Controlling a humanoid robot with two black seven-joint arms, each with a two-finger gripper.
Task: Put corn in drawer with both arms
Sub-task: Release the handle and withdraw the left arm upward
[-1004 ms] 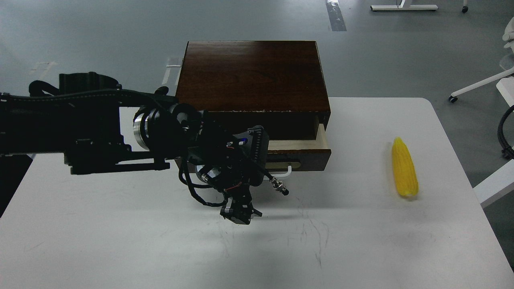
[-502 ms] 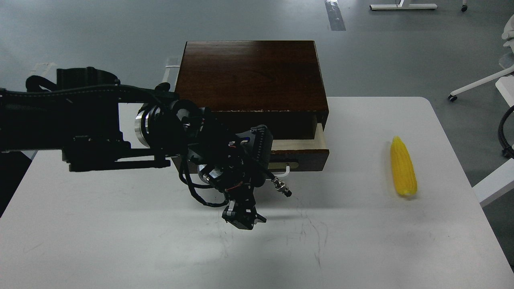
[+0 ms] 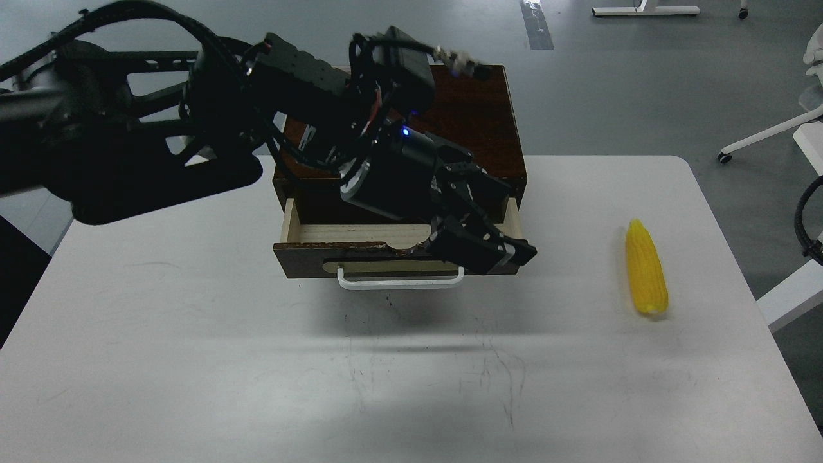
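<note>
The corn point(image 3: 647, 268) lies on the white table at the right, pointed end away from me, well apart from the box. The drawer point(image 3: 308, 260) of the dark brown box point(image 3: 476, 122) is pulled partly out, showing pale wood inside, a chipped front edge and its white bar handle point(image 3: 400, 283). My left arm reaches in from the left, raised over the box. Its gripper point(image 3: 521, 220) hangs over the drawer's right end, fingers spread, holding nothing and clear of the handle. My right gripper is out of view.
The white table point(image 3: 411, 386) spreads wide in front of the drawer, with faint scuff marks. A black cable point(image 3: 809, 222) and white furniture legs stand past the table's right edge. Grey floor lies behind the box.
My left arm has swung up from the table in front of the box to above it. The gripper now hangs over the drawer's right end. The handle and front, hidden before, now show.
</note>
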